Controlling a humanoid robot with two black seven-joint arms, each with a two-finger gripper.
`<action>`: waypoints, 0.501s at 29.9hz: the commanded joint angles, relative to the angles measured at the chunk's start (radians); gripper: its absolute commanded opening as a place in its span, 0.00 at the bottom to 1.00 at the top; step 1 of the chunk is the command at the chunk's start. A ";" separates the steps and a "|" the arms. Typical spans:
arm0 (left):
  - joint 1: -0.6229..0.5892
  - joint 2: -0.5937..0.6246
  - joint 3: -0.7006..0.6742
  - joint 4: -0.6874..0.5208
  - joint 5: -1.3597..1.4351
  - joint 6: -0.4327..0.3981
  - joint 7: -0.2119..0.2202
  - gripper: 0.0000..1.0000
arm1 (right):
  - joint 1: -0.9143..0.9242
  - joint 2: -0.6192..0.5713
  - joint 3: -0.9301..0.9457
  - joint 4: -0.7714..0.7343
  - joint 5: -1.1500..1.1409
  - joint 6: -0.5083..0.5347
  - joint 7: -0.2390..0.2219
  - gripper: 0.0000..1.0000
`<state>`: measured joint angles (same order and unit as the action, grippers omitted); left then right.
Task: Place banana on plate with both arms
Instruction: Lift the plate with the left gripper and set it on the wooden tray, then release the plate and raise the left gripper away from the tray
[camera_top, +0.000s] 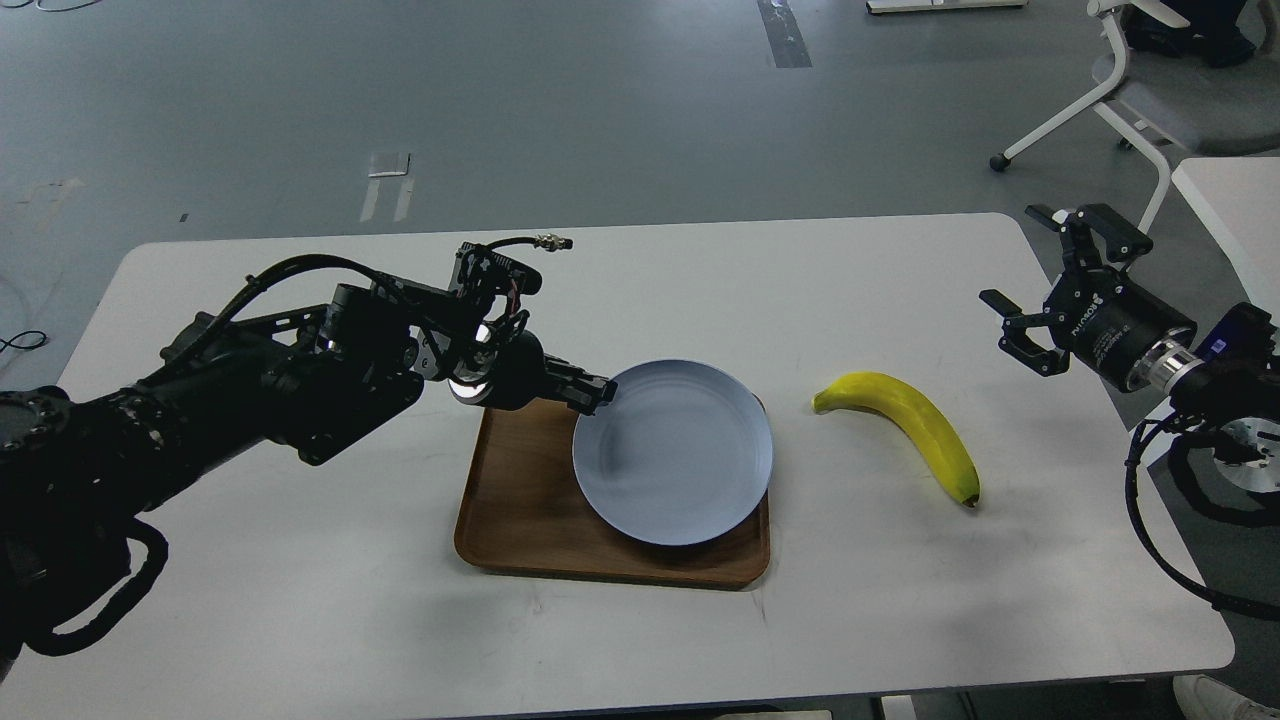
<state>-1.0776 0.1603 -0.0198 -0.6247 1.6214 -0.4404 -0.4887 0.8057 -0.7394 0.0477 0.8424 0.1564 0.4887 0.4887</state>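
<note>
Head view of a white table with rounded corners. A rectangular brown wooden tray sits near the table's centre; the round, pale blue-grey plate rests over the tray's right part and appears slightly tilted, its left rim raised. The plate's surface is bare.

The left arm enters from the left edge and reaches across to the plate. The left gripper meets the plate at its upper-left rim — its dark fingers lie together at the rim, apparently pinching it, though the view does not show the contact clearly.

The banana lies flat on the table to the right of the plate, apart from both plate and tray; its greenish stem end points toward the plate and its dark tip points toward the table's near right side.

The right arm enters from the right edge. The right gripper hovers over the table's right margin, beyond the banana and apart from it — its two black fingers are spread wide and hold nothing.

A white-framed chair stands on the grey floor behind the table.
</note>
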 joint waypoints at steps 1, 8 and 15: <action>0.011 -0.002 0.000 0.003 0.000 0.000 0.000 0.00 | 0.000 0.005 0.000 -0.002 0.000 0.000 0.000 1.00; 0.015 -0.001 0.000 0.002 -0.002 -0.001 0.000 0.01 | -0.002 0.008 -0.002 -0.008 0.000 0.000 0.000 1.00; 0.018 0.007 0.000 0.002 -0.009 -0.006 0.000 0.82 | -0.003 0.008 -0.002 -0.006 0.000 0.000 0.000 1.00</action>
<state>-1.0614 0.1615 -0.0198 -0.6225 1.6146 -0.4440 -0.4887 0.8024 -0.7317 0.0460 0.8344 0.1564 0.4887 0.4887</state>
